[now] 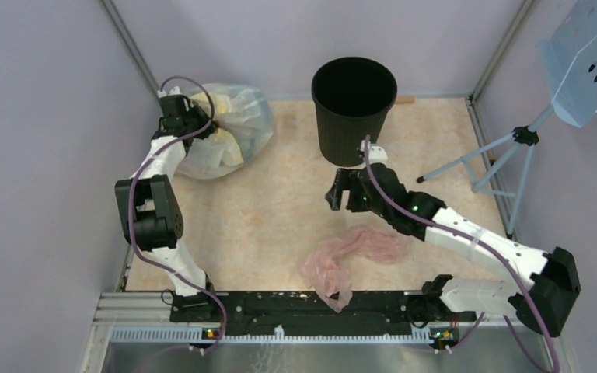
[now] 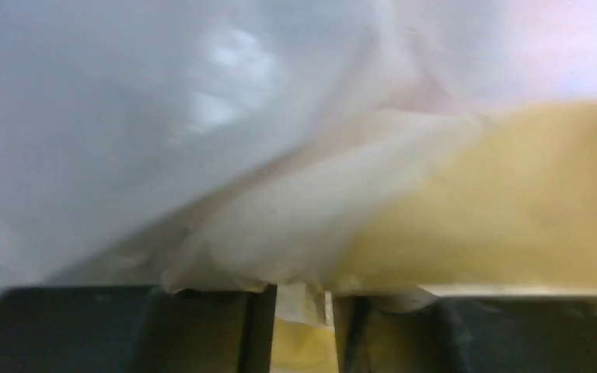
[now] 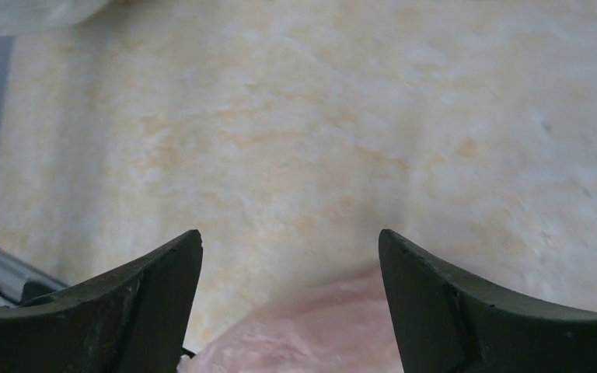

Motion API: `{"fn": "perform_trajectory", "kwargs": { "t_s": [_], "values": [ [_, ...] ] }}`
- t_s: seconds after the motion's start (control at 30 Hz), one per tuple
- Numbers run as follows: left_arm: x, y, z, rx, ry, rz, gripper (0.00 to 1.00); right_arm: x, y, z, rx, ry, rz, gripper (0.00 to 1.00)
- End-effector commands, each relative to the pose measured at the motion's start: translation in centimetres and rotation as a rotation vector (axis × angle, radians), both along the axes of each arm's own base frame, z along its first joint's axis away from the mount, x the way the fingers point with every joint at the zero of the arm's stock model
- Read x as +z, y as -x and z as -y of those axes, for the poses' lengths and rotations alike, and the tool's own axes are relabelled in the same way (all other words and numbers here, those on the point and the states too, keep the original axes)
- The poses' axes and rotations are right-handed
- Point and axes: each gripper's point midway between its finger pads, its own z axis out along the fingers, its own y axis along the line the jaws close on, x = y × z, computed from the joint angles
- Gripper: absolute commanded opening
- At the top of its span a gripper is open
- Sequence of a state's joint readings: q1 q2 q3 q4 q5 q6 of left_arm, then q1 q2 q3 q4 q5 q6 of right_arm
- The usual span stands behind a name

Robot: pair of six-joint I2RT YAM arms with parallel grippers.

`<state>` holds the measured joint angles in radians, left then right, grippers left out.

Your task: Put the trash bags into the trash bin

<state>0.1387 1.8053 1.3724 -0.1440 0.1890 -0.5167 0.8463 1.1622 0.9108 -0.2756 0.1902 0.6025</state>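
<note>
Left gripper (image 1: 180,116): working at the gathered middle of a filled clear bag (image 1: 233,128) with a yellow band at its rim. In the left wrist view the gripper (image 2: 303,299) is nearly closed, a fold of the clear bag's film (image 2: 202,116) pinched in the narrow slot between its fingers. The rest of the bag is bulging up and away from it.

Right gripper (image 1: 346,190): hanging over the table (image 1: 280,194), spread wide and carrying nothing. In its wrist view, bare table is showing between the fingers (image 3: 289,256).

Pink trash bag (image 1: 354,250): lying crumpled on the table, below the right gripper and toward that arm's base, with a tail trailing off to its left. Only its nearest edge (image 3: 311,342) is entering the wrist view, low between the fingers, and they are not touching it.

Trash bin (image 1: 350,140): standing upright just beyond the right gripper, mouth open. It is well off to the right of the left gripper.

Step in hand, as I am reading it: the left is securing the clear bag, and the right is lining up on the pink one with no pickup made yet.

Next move is calling for the right gripper to draw back a little over the pink heap, drop onto a thick fold and close fully. The film is thin and slack, so a shallow pinch is likely to slip. Then lifting high enough to clear the bin's rim before releasing.
</note>
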Motion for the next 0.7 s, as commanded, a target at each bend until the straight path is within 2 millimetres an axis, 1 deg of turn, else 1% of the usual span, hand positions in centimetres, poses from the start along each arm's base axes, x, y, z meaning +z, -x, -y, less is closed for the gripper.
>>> {"fn": "perform_trajectory", "kwargs": {
  "t_s": [0.0, 0.03, 0.07, 0.13, 0.17, 0.27, 0.37, 0.4, 0.43, 0.53, 0.6, 0.67],
  "values": [
    [3.0, 0.9, 5.1, -0.188, 0.012, 0.034, 0.54, -2.4, 2.2, 9.1, -0.374, 0.155, -0.140, 0.83],
    [3.5, 1.7, 6.3, -0.221, -0.004, 0.041, 0.63, -2.8, 2.8, 10.4, -0.436, 0.166, -0.172, 0.83],
    [4.0, 2.5, 7.0, -0.227, -0.026, 0.047, 0.73, -3.2, 3.7, 11.8, -0.489, 0.184, -0.202, 0.82],
    [5.2, 4.2, 8.2, -0.248, -0.068, 0.077, 0.91, -3.8, 5.3, 13.6, -0.567, 0.181, -0.263, 0.79],
    [6.0, 5.1, 9.2, -0.275, -0.092, 0.098, 0.98, -4.0, 6.1, 14.3, -0.599, 0.162, -0.288, 0.78],
    [7.9, 8.0, 10.2, -0.288, -0.150, 0.123, 0.99, -5.3, 8.1, 14.9, -0.622, 0.073, -0.348, 0.77],
    [10.5, 10.7, 11.1, -0.289, -0.205, 0.164, 0.99, -6.7, 9.4, 15.8, -0.659, 0.022, -0.384, 0.77],
    [11.1, 11.6, 11.3, -0.280, -0.248, 0.177, 0.99, -7.3, 9.7, 16.3, -0.679, 0.020, -0.394, 0.77],
    [11.7, 12.3, 11.4, -0.261, -0.286, 0.188, 0.99, -7.7, 9.9, 16.6, -0.690, 0.018, -0.398, 0.77],
    [13.2, 14.9, 11.9, -0.273, -0.309, 0.216, 0.99, -9.1, 10.2, 17.0, -0.712, 0.019, -0.404, 0.77],
    [13.9, 16.6, 12.1, -0.295, -0.303, 0.223, 0.99, -9.9, 10.1, 16.9, -0.718, 0.023, -0.406, 0.76],
    [14.1, 18.5, 13.0, -0.360, -0.280, 0.228, 0.99, -10.6, 9.7, 16.7, -0.718, 0.027, -0.400, 0.76]
  ]
}}
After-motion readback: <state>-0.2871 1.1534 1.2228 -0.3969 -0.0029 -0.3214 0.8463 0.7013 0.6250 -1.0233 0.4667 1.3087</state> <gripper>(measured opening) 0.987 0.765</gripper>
